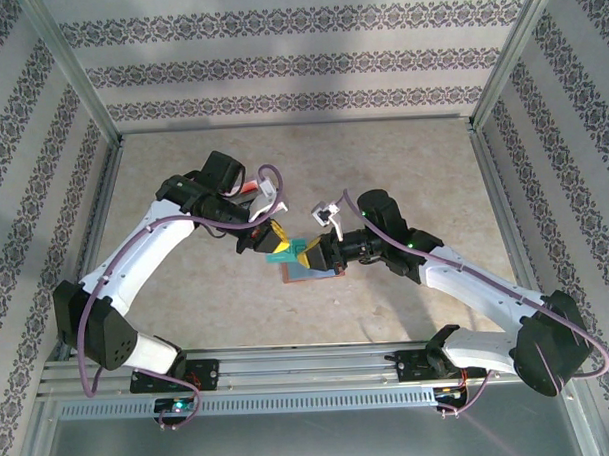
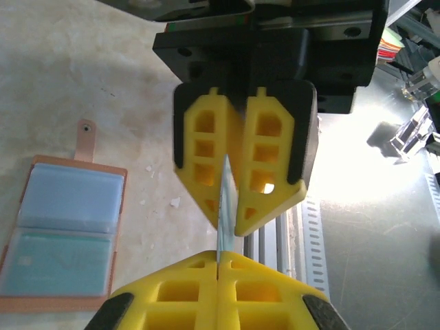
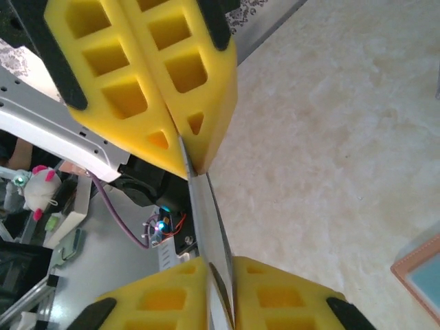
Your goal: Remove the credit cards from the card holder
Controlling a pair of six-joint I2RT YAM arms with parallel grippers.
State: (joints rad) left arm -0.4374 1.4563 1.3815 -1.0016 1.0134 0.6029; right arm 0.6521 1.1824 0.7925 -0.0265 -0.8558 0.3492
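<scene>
The credit card (image 1: 281, 254) hung in the air well above the bench (image 1: 185, 164), a thin teal rectangle spanning the gap between the two arms near the middle of the work area. In both wrist views it appeared edge-on, as a pale sliver (image 2: 221, 206) running from one set of yellow fingers to the other.

The left pincer (image 1: 275, 235) was fully closed on one end of the credit card, its fingers (image 2: 172, 295) pressed together with only a hairline between them. The right pincer (image 1: 309, 253) faced it from the other end. Its fingers (image 2: 206, 158) stood a little apart with the credit card (image 3: 206, 227) between them, and whether they touched it could not be told.

The card holder (image 1: 314, 275) lay open and flat on the bench directly below the right pincer. From the left wrist it showed two grey-blue pockets inside a tan-brown rim (image 2: 118, 227), a snap tab (image 2: 85, 141) sticking out from one edge, and another card (image 2: 58, 271) of a teal tint seated in the nearer pocket.
</scene>
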